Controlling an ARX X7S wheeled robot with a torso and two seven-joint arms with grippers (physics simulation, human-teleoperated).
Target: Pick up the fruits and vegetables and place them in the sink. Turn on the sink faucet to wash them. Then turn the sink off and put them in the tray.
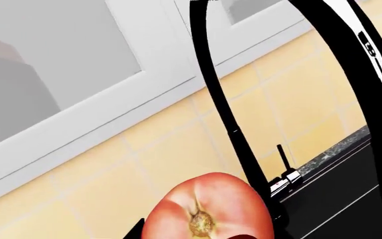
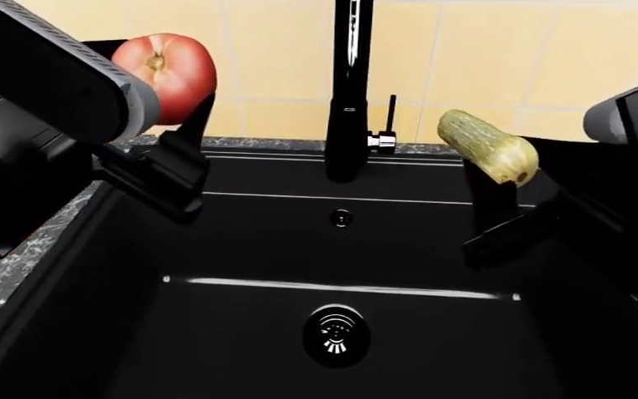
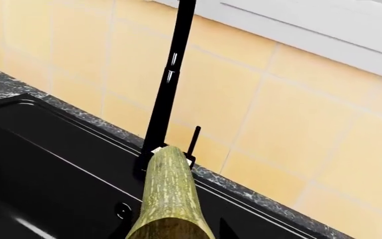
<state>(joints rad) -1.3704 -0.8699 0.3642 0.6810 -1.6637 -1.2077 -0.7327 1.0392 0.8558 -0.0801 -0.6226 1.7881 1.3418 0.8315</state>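
My left gripper [image 2: 175, 108] is shut on the round red tomato [image 2: 165, 67] and holds it above the sink's back left corner; the tomato fills the lower part of the left wrist view [image 1: 208, 209]. My right gripper [image 2: 497, 179] is shut on the pale green striped squash [image 2: 488, 146], held above the sink's right side; the squash also shows in the right wrist view [image 3: 169, 199]. The black sink [image 2: 242, 332] lies below with its round metal drain [image 2: 336, 335] and overflow hole [image 2: 341, 219]. The black faucet [image 2: 349, 91] stands at the back centre, its thin lever [image 2: 391, 116] upright. The tray is out of view.
A speckled grey counter [image 2: 9, 274] borders the sink on the left and runs behind it [image 3: 18, 92]. Yellow tiled wall [image 2: 497, 58] stands behind the faucet. White cabinet fronts [image 1: 78, 74] hang above the wall.
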